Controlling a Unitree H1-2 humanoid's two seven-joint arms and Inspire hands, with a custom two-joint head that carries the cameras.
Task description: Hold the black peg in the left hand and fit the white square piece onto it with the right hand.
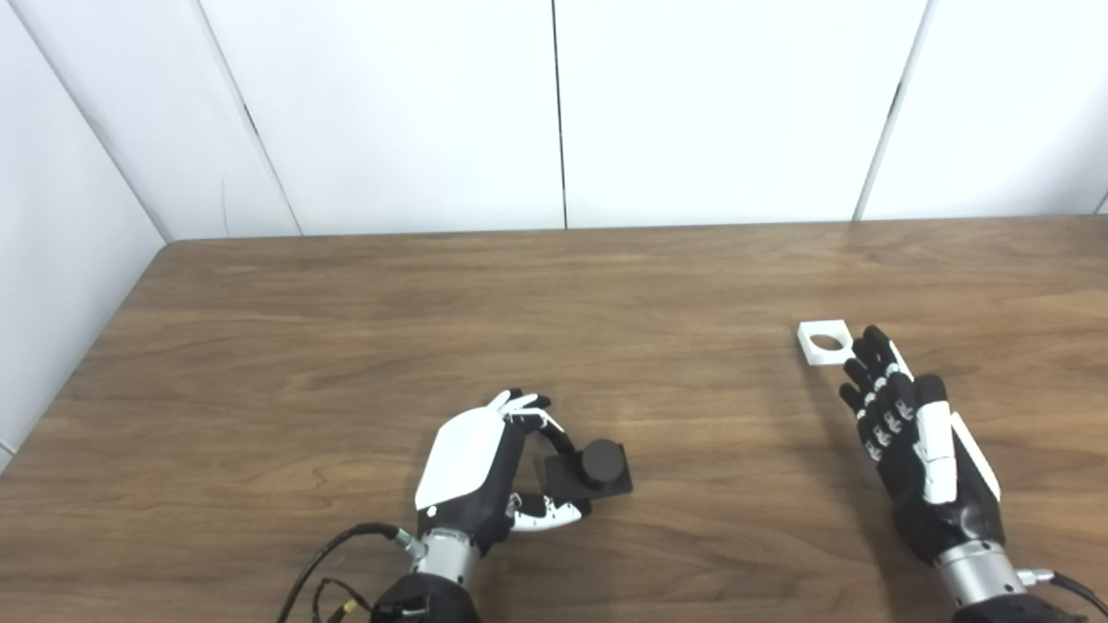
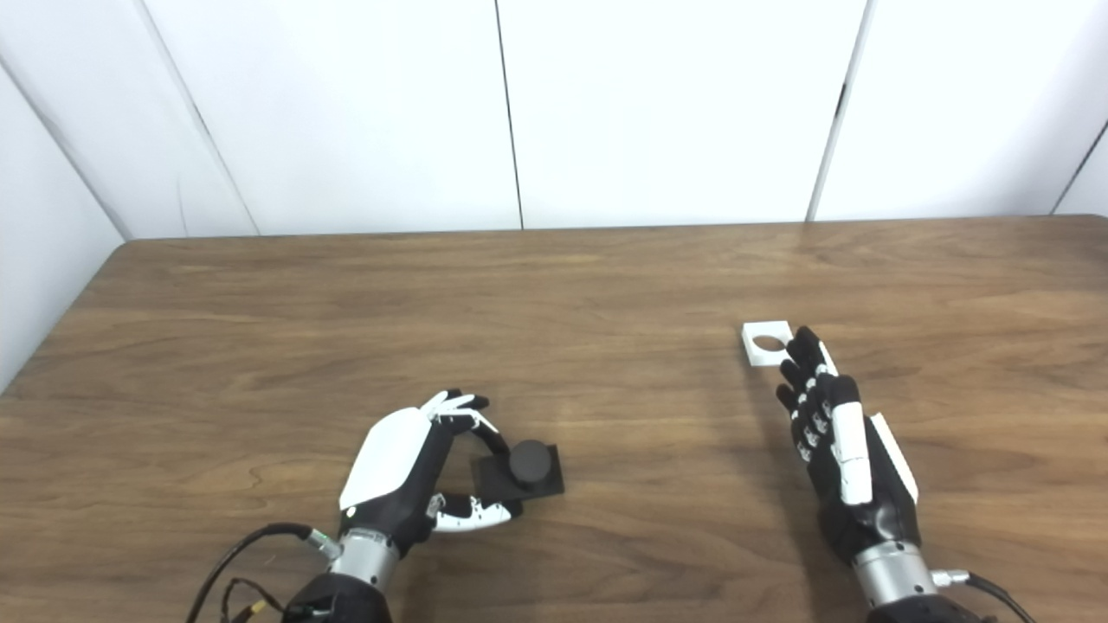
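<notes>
The black peg (image 1: 602,461), a short round post on a square black base, rests on the wooden table (image 1: 363,346) near the front middle. My left hand (image 1: 485,472) curls around the base's left side, with fingers on its far corner and thumb against its near edge. The white square piece (image 1: 825,342), with a round hole in it, lies flat to the right. My right hand (image 1: 909,433) is stretched out flat and open just in front of it. Its fingertips (image 1: 870,342) reach the piece's right edge and hold nothing.
White wall panels (image 1: 554,112) stand behind the table's far edge and along its left side. A black cable (image 1: 333,554) loops from my left wrist at the front edge. Bare wood lies between the two hands.
</notes>
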